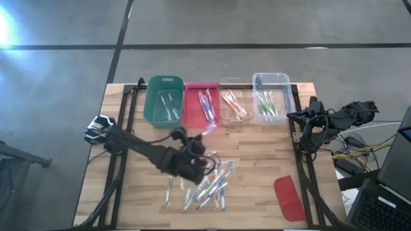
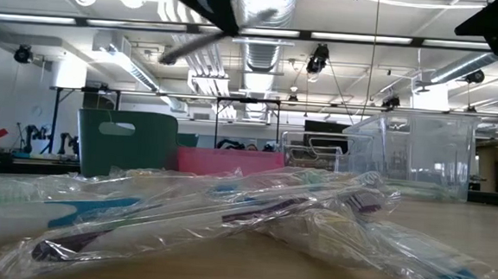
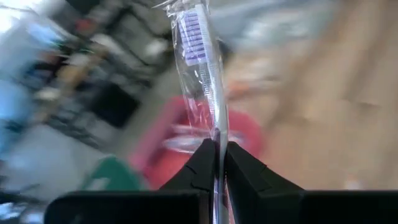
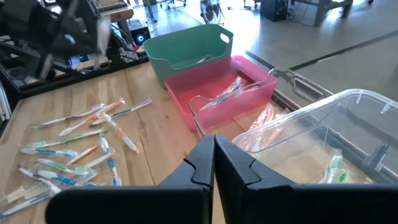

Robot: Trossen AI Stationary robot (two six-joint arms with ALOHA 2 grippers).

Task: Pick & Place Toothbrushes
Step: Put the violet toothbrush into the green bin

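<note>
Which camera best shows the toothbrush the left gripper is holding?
Left wrist view: the wrapped toothbrush stands clamped in the left gripper, purple bristles visible. High view shows only a glint near the pink bin. The other views don't show it clearly.

Four bins line the far edge of a wooden desk (image 1: 257, 154): a green bin (image 1: 164, 101), a pink bin (image 1: 201, 104), a small clear tray (image 1: 232, 102) and a larger clear tub (image 1: 271, 96), set side by side. A flat red lid (image 1: 289, 197) lies alone near the desk's front right corner. Cables (image 1: 359, 151) trail off the right side.
</note>
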